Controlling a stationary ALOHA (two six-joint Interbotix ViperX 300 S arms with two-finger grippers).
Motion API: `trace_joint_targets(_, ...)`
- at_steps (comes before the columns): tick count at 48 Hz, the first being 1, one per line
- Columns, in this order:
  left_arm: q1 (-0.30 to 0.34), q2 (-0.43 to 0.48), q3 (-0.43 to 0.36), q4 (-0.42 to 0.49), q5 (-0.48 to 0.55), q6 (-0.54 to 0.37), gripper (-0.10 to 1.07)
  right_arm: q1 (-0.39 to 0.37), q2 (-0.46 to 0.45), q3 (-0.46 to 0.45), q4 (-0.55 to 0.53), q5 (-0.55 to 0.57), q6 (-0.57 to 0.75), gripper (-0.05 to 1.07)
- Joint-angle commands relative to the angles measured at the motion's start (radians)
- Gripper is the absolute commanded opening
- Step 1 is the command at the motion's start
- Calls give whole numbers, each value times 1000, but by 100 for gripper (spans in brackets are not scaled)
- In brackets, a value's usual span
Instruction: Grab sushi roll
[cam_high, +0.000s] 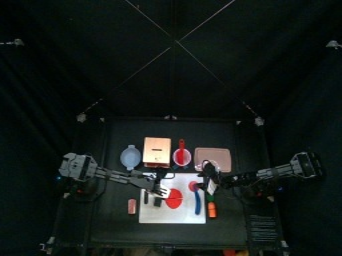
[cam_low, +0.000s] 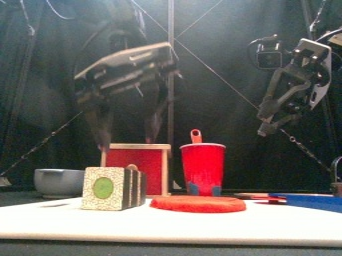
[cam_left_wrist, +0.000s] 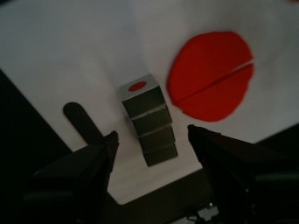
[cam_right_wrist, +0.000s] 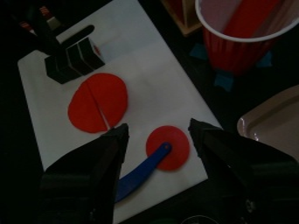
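Left gripper (cam_left_wrist: 152, 144) spread wide over dark segmented sushi roll (cam_left_wrist: 149, 122) — ungrasped (closing left); right gripper (cam_right_wrist: 158, 140) open, empty.

1 sushi roll (cam_left_wrist: 149, 122) — 4 pieces, 1 red cup (cam_low: 203, 167)

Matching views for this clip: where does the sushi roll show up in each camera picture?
Top view: sushi roll faintly at the left gripper, left of the red disc.
Front view: low left, before the red box.
Left wrist view: centre, between open jaws.
Right wrist view: far corner of the white mat.
Shared landmark: the slit red disc.
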Motion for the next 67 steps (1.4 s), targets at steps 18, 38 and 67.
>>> trace_joint_targets(18, -15, -382, 304, 503, -437, 170, 95, 37, -100, -40, -5, -3, 0, 90)
trace_joint_targets(38, 83, -568, 606, 718, -910, 179, 95, 21, -97, -86, -89, 3, -2, 90)
trace_joint_targets(67, 201, -615, 649, 816, -834, 204, 95, -12, 98, -396, 531, 314, 12, 91)
